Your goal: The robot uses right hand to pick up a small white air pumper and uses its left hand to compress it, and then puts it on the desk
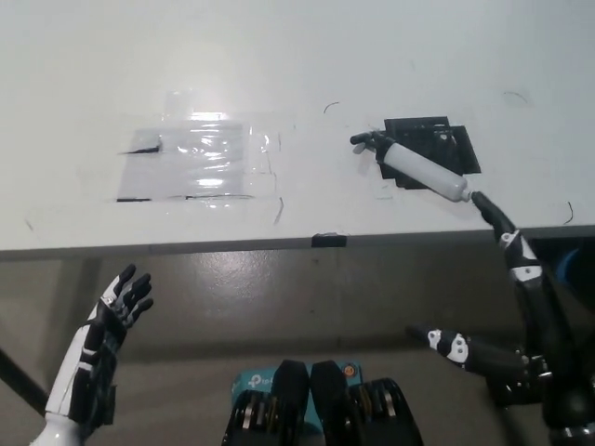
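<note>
You've got the white air pumper (423, 171) lying tilted on the counter (297, 65), partly over a black patch (437, 144), untouched. Right robot hand (507, 279) is off the counter edge at lower right, fingers spread, holding nothing. Left robot hand (116, 311) rests below the counter at lower left, released, fingers apart.

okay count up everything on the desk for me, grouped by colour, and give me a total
White: 1, the air pumper
Black: 1, the square patch under it
Clear: 1, the taped plastic sheet
Total: 3
</note>
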